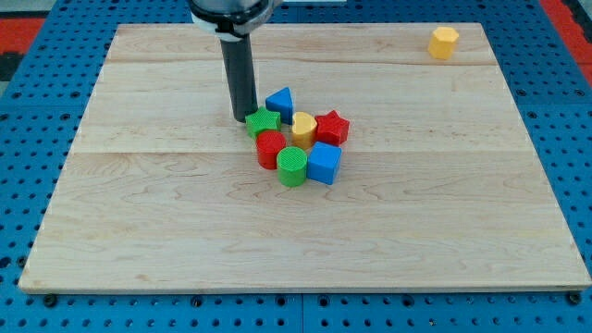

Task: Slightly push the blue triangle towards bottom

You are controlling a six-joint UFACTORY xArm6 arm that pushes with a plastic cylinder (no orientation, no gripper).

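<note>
The blue triangle (280,101) sits at the top of a tight cluster of blocks near the board's middle. My tip (242,117) is just left of the triangle and slightly below it, touching or almost touching the upper left of a green star-like block (263,122). Below the triangle lie a yellow heart (303,128), a red star-like block (332,127), a red block (270,148), a green cylinder (292,166) and a blue cube (324,163). The rod rises from the tip to the arm at the view's top.
A yellow hexagonal block (444,42) stands alone near the board's top right corner. The wooden board (139,203) lies on a blue perforated surface (28,139) that surrounds its edges.
</note>
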